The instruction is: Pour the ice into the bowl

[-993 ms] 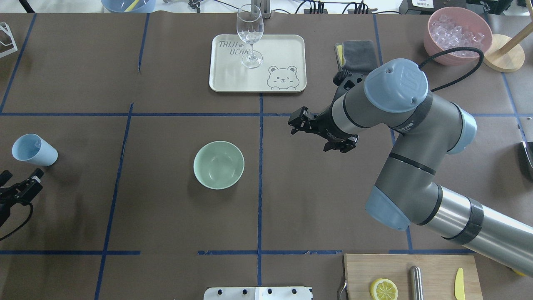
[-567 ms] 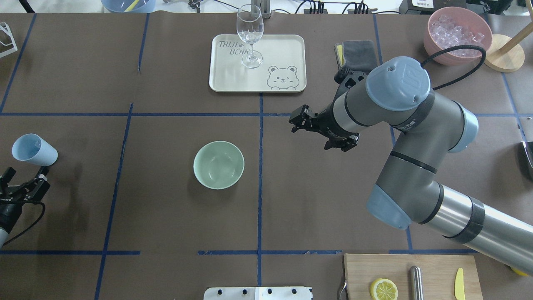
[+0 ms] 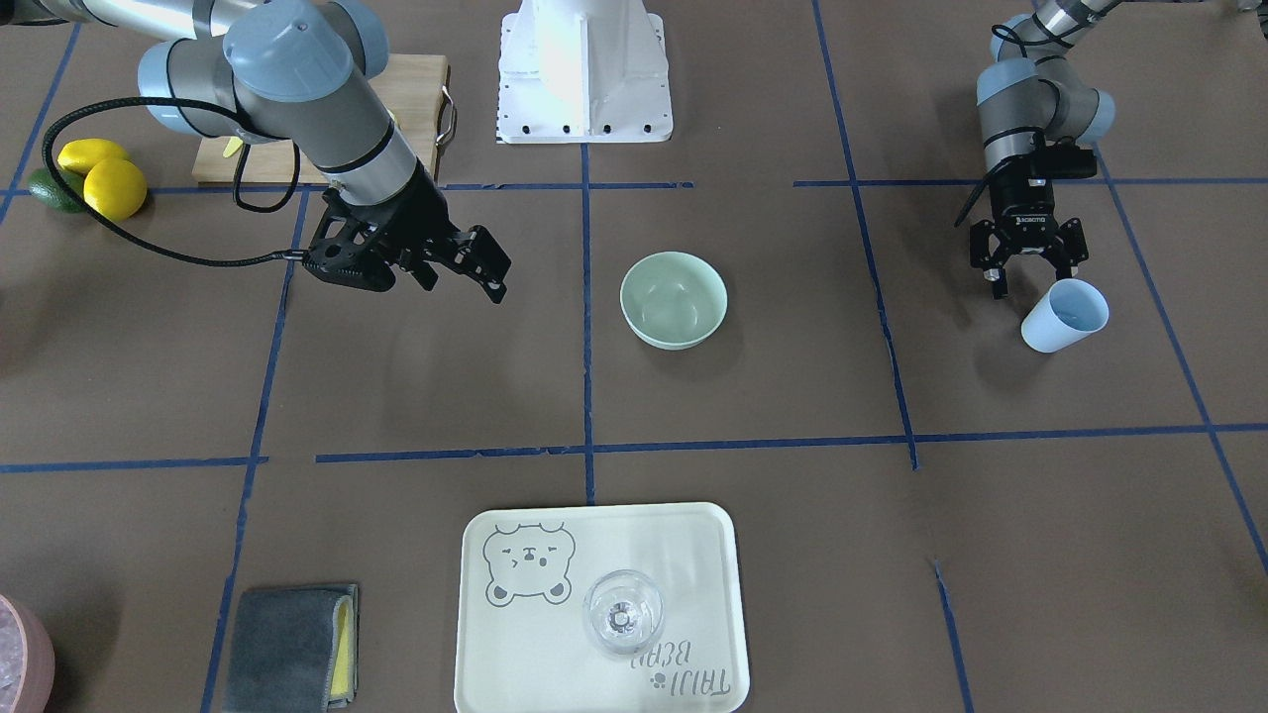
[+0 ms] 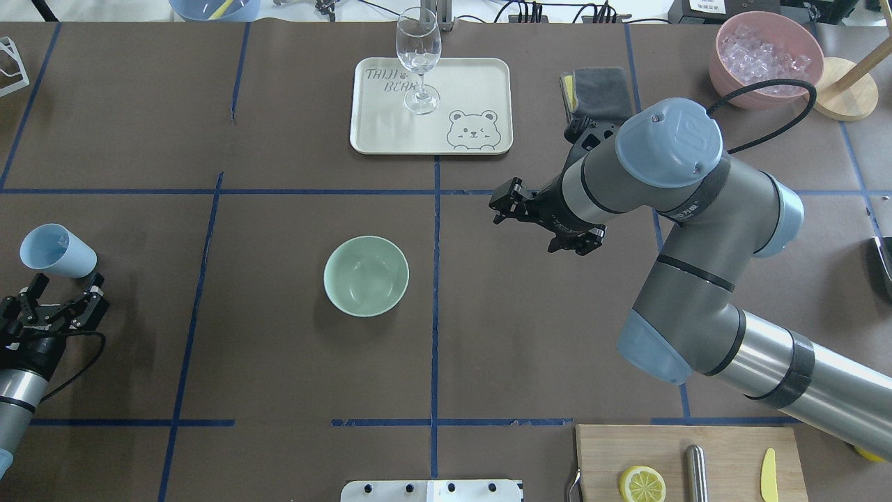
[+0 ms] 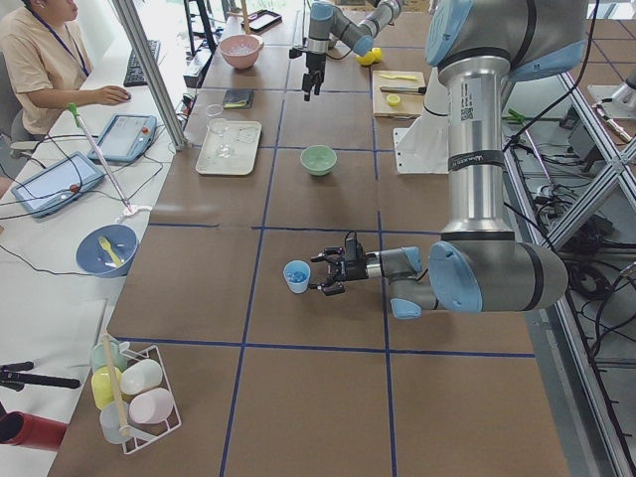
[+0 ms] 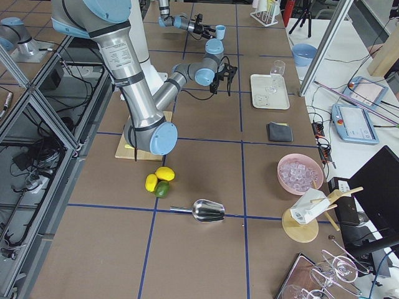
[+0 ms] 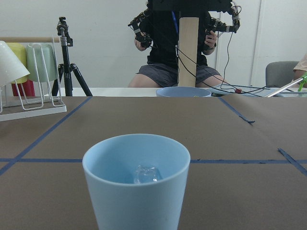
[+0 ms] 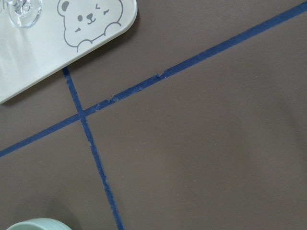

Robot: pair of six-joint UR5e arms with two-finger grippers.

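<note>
The left fingers (image 4: 64,284) are spread wide and empty. The light blue cup (image 4: 56,251) stands just ahead of them, not touching, with the ice (image 7: 146,174) in its bottom. I judge it best to advance level, centre the cup between them, and close gently mid-wall so it does not tip. The green bowl (image 4: 366,275) is well off to their side. The right fingers (image 3: 464,282) hang open, empty.
</note>
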